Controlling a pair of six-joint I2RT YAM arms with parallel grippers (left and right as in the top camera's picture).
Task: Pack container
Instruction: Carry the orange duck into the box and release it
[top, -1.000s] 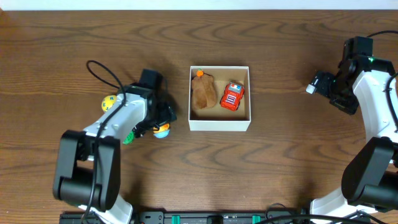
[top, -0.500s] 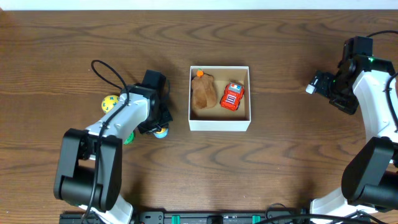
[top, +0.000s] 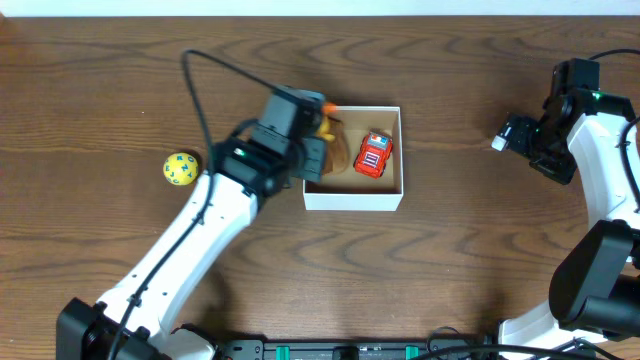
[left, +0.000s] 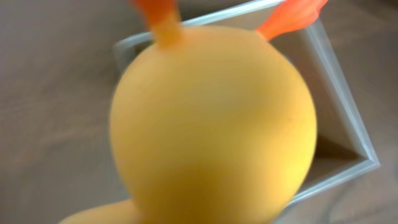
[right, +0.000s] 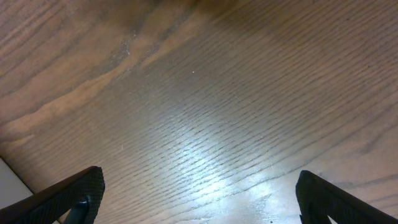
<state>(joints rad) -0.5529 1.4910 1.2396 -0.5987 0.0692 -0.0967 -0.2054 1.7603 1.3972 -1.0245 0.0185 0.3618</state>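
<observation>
The container (top: 352, 200), a white-walled square box with a brown inside, stands mid-table. A red toy car (top: 373, 154) and a brown plush toy (top: 342, 152) lie in it. My left gripper (top: 314, 140) hangs over the box's left wall, shut on a rounded yellow toy (left: 211, 124) with orange tips (left: 292, 12). That toy fills the left wrist view and hides the fingers, with the container's rim (left: 348, 106) behind it. Off to the far right, my right gripper (right: 208, 205) stands open over bare wood, holding nothing.
A yellow ball (top: 180, 168) with blue marks lies on the table left of the box. The left arm stretches from the front left corner up to the box. The right arm (top: 600, 150) stays by the right edge.
My left gripper shut on the small toy lying left of the box, lifted it and swung right and back to the box's left wall. The right arm has not moved.
</observation>
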